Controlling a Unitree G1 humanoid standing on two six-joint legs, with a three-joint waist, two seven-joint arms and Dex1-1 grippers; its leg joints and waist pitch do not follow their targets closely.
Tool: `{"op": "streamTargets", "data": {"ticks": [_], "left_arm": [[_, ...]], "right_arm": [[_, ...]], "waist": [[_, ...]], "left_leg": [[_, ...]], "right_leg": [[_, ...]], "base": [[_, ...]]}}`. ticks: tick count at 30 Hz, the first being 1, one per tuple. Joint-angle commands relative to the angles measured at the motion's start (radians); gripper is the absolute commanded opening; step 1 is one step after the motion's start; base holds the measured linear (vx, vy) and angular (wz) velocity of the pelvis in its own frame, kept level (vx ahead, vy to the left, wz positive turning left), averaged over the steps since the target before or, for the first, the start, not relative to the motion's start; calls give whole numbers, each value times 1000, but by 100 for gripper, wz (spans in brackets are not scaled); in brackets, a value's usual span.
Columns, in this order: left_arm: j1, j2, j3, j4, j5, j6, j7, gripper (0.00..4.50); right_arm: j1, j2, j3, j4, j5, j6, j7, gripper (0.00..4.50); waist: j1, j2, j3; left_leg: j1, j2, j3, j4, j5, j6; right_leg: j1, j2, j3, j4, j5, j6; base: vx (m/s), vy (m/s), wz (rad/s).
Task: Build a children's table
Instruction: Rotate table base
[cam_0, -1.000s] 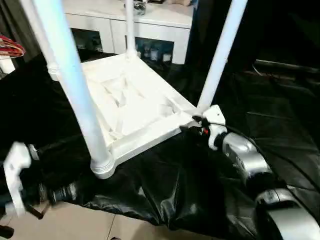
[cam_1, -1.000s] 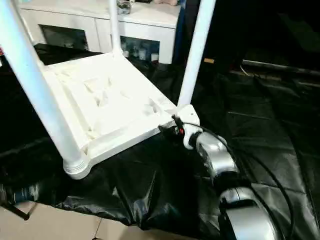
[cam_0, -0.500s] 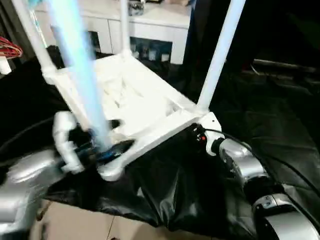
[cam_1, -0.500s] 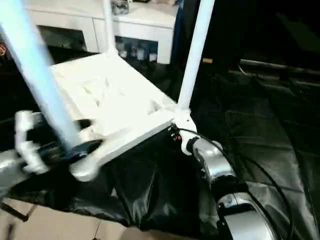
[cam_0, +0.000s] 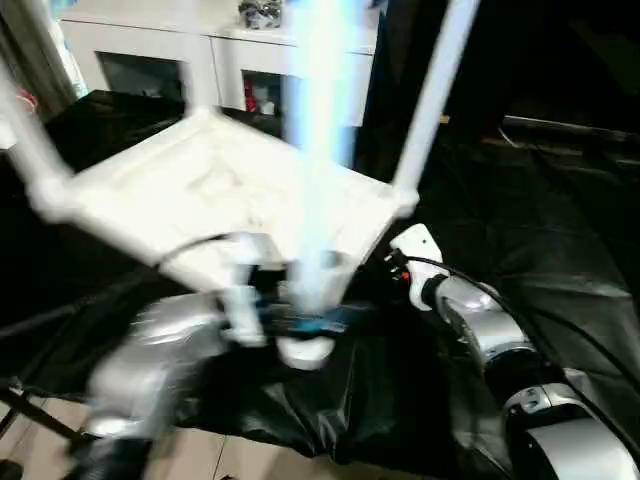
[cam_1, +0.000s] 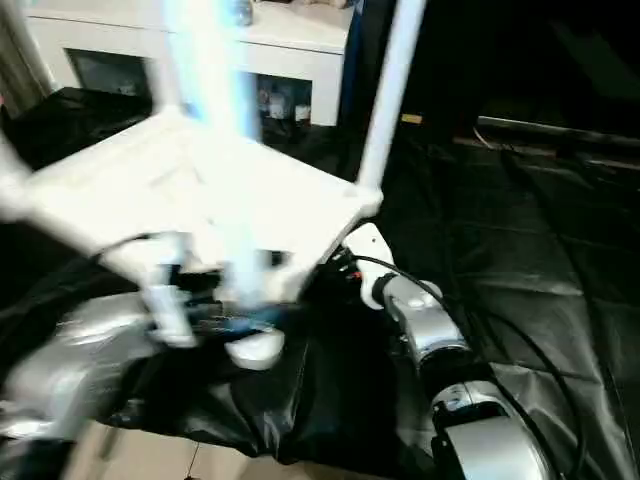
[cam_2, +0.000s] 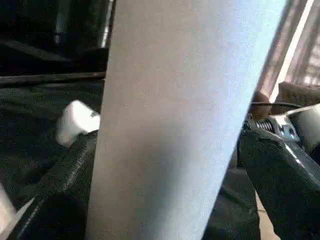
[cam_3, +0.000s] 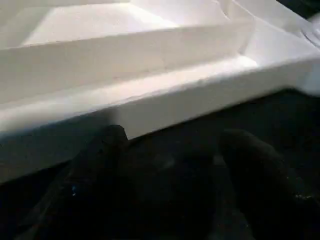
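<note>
While the tabletop (cam_0: 210, 190) lies upside down on the black sheet (cam_0: 560, 230), the left gripper (cam_0: 300, 318) holds a leg.

Largest is the black sheet, which covers the work surface, with the white cabinet (cam_0: 200, 50) with glass doors behind it. On the sheet the white tabletop shows its ribbed underside, and the legs stand up from its corners. The near leg (cam_0: 322, 150) rises in front of the head camera and hides part of the tabletop and the cabinet. The left gripper is closed around this leg just above its corner socket (cam_0: 303, 348). The right gripper (cam_3: 170, 165), fingers apart and holding nothing, is just beside the tabletop's edge, below the far right leg (cam_0: 435, 90).
</note>
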Motion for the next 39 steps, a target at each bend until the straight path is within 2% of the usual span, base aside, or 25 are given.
{"op": "streamTargets", "data": {"ticks": [1,2,3,4,5,7,8,9,11,12,13,15,19,21,22,26,28,30,31,33,35,37,38,39], "left_arm": [[-31,-30,-78,4,16,-19,-7,443],[-48,-50,-92,30,40,-42,3,443],[-78,-87,-115,82,82,-76,27,443],[-78,-87,-115,82,82,-76,27,443],[-100,-122,-130,134,126,-118,61,443],[-110,-137,-132,159,141,-132,74,443],[-126,-153,-126,201,175,-168,117,443],[-137,-163,-121,232,201,-195,146,443],[-149,-167,-112,265,230,-222,184,443],[-162,-152,-107,299,264,-256,212,443],[-166,-134,-100,312,268,-265,206,443],[-167,-108,-85,323,274,-278,190,443],[-146,-43,-78,301,266,-266,117,443],[-119,19,-88,261,244,-229,38,443],[-106,70,-101,248,239,-216,-17,443],[-109,119,-112,266,242,-224,-69,443],[-125,156,-115,307,272,-256,-96,416],[-154,203,-131,367,335,-297,-113,405],[-161,217,-138,382,353,-307,-119,396],[-171,231,-145,399,373,-318,-121,379],[-190,253,-155,431,396,-324,-132,365],[-197,259,-158,439,395,-316,-146,355],[-199,259,-158,441,395,-315,-149,331],[-204,261,-162,448,395,-314,-161,331]], "right_arm": [[-15,19,16,-2,2,-9,9,348],[-16,16,15,1,2,-11,8,348],[-15,9,11,4,2,-13,7,348],[-15,9,11,4,2,-13,7,348],[-13,1,8,5,1,-15,3,348],[-13,-2,6,6,-2,-16,-1,348],[-13,-8,3,9,-5,-20,-6,348],[-13,-11,1,10,-7,-24,-8,348],[-13,-18,-4,12,-8,-25,-12,348],[-13,-28,-11,14,-9,-29,-16,348],[-15,-37,-16,18,-9,-31,-17,348],[-21,-51,-24,27,-6,-34,-19,348],[-31,-79,-36,41,-1,-38,-17,348],[-37,-97,-51,39,15,-34,11,348],[-42,-112,-61,32,36,-23,55,348],[-39,-135,-49,11,45,-21,129,348],[-19,-169,-15,-37,38,-34,220,348],[19,-217,14,-123,59,-11,365,348],[33,-232,22,-151,68,0,407,375],[49,-253,31,-187,77,14,454,382],[91,-314,45,-279,110,62,561,388],[118,-358,48,-340,134,98,619,404],[123,-367,48,-351,139,105,631,427],[140,-395,46,-392,155,129,664,427]], "waist": [[1,9,-72],[-1,11,-72],[-4,12,-72],[-4,11,-72],[-4,11,-72],[-6,10,-74],[-7,12,-74],[-11,9,-75],[-15,9,-75],[-15,9,-75],[-17,4,-75],[-14,4,-75],[-10,7,-73],[-12,7,-73],[-11,8,-75],[-11,12,-73],[-6,12,-71],[0,12,-71],[8,12,-71],[13,13,-72],[26,15,-72],[27,13,-71],[30,17,-72],[34,22,-72]], "left_leg": [[11,32,-17,-68,-227,-8],[9,33,-19,-69,-221,-6],[15,32,-16,-66,-227,1],[15,32,-15,-65,-229,3],[11,32,-17,-66,-228,7],[10,31,-17,-64,-219,13],[8,31,-18,-63,-218,17],[8,32,-18,-62,-218,23],[8,31,-18,-62,-224,30],[9,32,-18,-61,-227,30],[9,32,-19,-62,-236,31],[9,32,-19,-61,-228,32],[11,34,-18,-62,-228,29],[9,35,-19,-64,-225,30],[12,34,-18,-62,-225,31],[14,34,-17,-63,-234,32],[16,35,-17,-65,-250,32],[16,35,-17,-65,-249,34],[18,36,-16,-65,-246,39],[17,38,-16,-65,-235,38],[19,39,-15,-64,-222,40],[15,38,-16,-66,-219,40],[18,40,-16,-65,-230,37],[18,39,-17,-65,-233,35]], "right_leg": [[50,-52,40,-66,-187,-225],[52,-52,38,-66,-184,-224],[46,-49,39,-71,-181,-228],[47,-49,39,-71,-179,-230],[51,-51,38,-72,-181,-231],[53,-51,38,-71,-167,-235],[54,-51,37,-71,-164,-238],[55,-52,37,-70,-161,-240],[53,-50,35,-74,-177,-237],[53,-50,35,-74,-179,-237],[53,-52,34,-75,-204,-231],[51,-53,34,-75,-213,-232],[47,-53,34,-72,-211,-244],[49,-55,34,-69,-207,-246],[47,-54,35,-68,-198,-250],[46,-51,34,-68,-199,-256],[44,-49,34,-68,-206,-252],[46,-49,34,-69,-205,-241],[47,-48,35,-68,-205,-229],[47,-51,36,-66,-195,-233],[48,-51,36,-65,-178,-241],[51,-51,35,-65,-180,-245],[48,-52,36,-67,-182,-249],[48,-53,35,-66,-187,-253]], "base": [[0,0,0],[0,0,0],[0,0,0],[0,0,0],[0,0,0],[0,0,0],[0,0,0],[0,0,0],[0,0,0],[0,0,0],[0,0,0],[0,0,0],[0,0,0],[0,0,0],[0,0,0],[0,0,0],[0,0,0],[0,0,0],[0,0,0],[0,0,0],[0,0,0],[0,0,0],[0,0,0],[0,0,0]]}}
